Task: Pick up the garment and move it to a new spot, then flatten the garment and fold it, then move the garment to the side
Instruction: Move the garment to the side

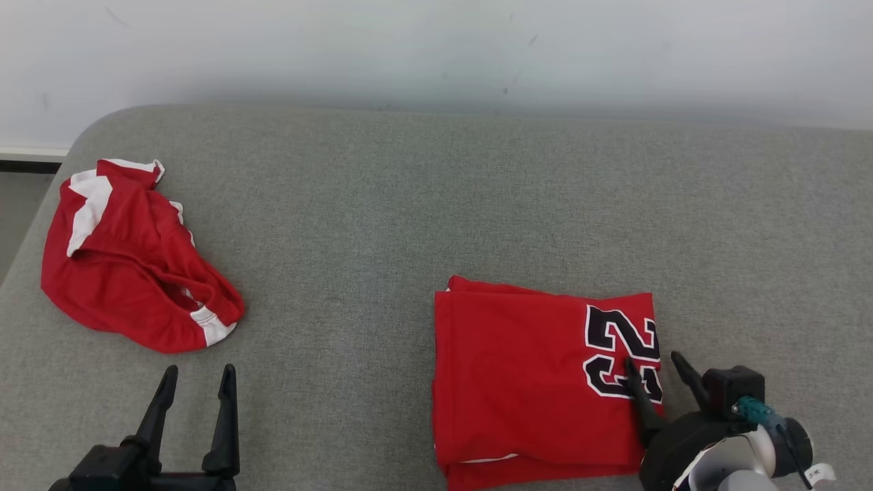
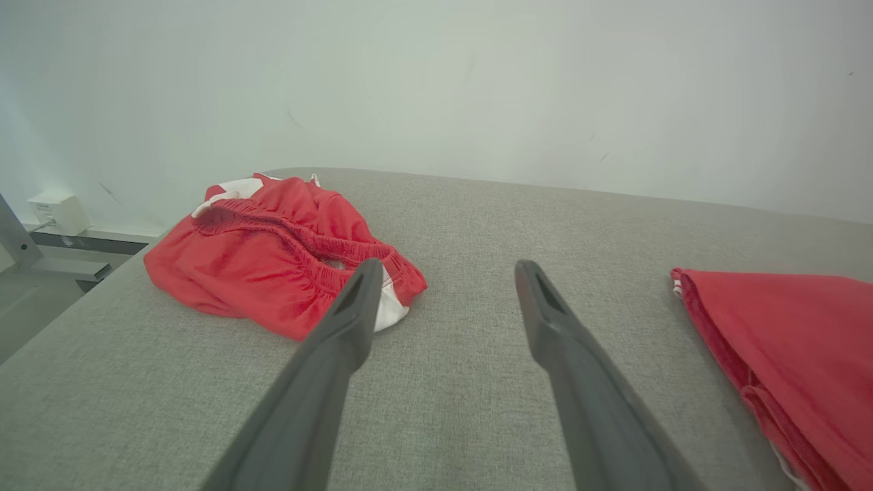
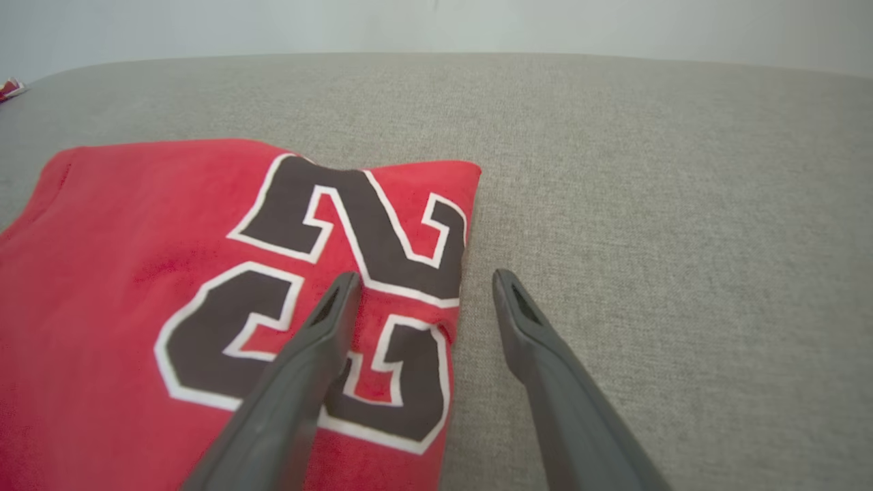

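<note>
Desk (image 1: 436,191): grey fabric.
Folded jersey (image 1: 525,382): near edge, right.
Right fingers (image 1: 638,395): spread, astride its right edge.
Left fingers (image 1: 227,416): spread, empty.

The head camera looks forward and down from above the near edge of the grey fabric worktop (image 1: 409,204), taking in its width up to the pale wall (image 1: 436,48). The left wrist camera sits low and close over the surface, facing along the left pincer (image 2: 448,267) toward the crumpled red shorts (image 2: 273,259), which the head view has at far left. The right wrist camera is nearer still, aimed down the right pincer (image 3: 426,275) at the folded red jersey (image 3: 136,239); both other views catch that jersey too.
</note>
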Robot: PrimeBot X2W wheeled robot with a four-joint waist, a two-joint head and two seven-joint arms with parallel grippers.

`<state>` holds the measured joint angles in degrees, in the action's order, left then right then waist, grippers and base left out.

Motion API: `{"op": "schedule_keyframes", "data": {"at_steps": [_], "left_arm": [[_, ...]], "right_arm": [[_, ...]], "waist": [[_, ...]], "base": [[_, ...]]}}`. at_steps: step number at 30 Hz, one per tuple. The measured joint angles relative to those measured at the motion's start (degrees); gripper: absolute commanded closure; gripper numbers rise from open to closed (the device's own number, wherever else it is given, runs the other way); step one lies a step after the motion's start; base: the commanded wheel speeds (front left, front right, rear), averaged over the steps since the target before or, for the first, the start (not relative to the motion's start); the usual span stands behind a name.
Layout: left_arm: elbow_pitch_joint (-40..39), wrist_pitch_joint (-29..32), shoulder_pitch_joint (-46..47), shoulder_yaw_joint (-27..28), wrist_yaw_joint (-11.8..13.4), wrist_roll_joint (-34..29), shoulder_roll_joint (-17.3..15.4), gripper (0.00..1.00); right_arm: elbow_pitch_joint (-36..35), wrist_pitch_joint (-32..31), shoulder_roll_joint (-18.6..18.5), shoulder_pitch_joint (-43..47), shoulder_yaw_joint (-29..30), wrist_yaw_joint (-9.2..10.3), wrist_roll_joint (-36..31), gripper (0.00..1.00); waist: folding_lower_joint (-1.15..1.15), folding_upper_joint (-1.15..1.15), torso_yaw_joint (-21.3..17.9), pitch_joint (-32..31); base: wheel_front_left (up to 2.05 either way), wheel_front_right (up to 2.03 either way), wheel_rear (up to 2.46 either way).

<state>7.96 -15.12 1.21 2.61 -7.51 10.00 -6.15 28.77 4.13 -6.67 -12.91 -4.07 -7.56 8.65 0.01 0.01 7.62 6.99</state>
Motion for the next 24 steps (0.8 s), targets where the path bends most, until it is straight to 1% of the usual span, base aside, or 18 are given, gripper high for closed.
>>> {"op": "schedule_keyframes", "data": {"at_steps": [5, 10, 11, 12, 16, 20, 24], "left_arm": [[0.2, 0.0, 0.81, 0.02, 0.0, 0.03, 0.03, 0.0], [0.21, 0.0, 1.02, 0.27, 0.0, 0.11, 0.05, 0.0], [0.22, 0.0, 1.02, 0.33, 0.0, 0.11, 0.07, 0.0], [0.25, 0.0, 1.02, 0.31, 0.0, 0.11, 0.2, 0.0], [0.29, -0.01, 1.01, 0.46, 0.0, 0.31, 0.43, 0.0], [-0.22, 0.0, 2.2, -0.2, 0.0, 0.79, 0.58, 0.0], [-1.52, -0.01, 4.99, -1.07, 0.0, 1.72, 0.46, 0.0]], "right_arm": [[6.23, 1.0, 0.15, -1.3, -1.2, 0.0, 1.18, 0.0], [9.39, 1.76, 0.42, -2.43, -3.77, 0.05, 2.75, 0.0], [10.05, 1.69, 0.4, -2.77, -4.54, 0.15, 3.42, 0.35], [11.0, 1.68, 0.42, -3.4, -6.13, 0.26, 5.48, 1.0], [12.3, 1.7, 0.09, -5.23, -8.75, 0.18, 7.54, 1.0], [12.67, 1.04, -2.2, -10.16, -10.21, -0.01, 8.44, 1.0], [11.81, 0.04, -5.89, -17.6, -10.76, -0.01, 8.61, 1.0]], "waist": [[0.0, 0.0, 0.27, 0.74], [0.0, -0.01, 0.16, 1.07], [0.0, -0.01, 0.08, 1.14], [0.0, -0.01, -0.1, 1.21], [-0.01, -0.01, -0.49, 1.41], [0.0, -0.01, -0.94, 2.81], [0.0, 0.0, -1.37, 5.54]], "base": [[0.0, 0.0, 0.0], [0.0, 0.0, 0.0], [0.0, 0.0, 0.0], [0.0, 0.0, 0.0], [0.0, 0.0, 0.0], [0.0, 0.0, 0.0], [0.0, 0.0, 0.0]]}}
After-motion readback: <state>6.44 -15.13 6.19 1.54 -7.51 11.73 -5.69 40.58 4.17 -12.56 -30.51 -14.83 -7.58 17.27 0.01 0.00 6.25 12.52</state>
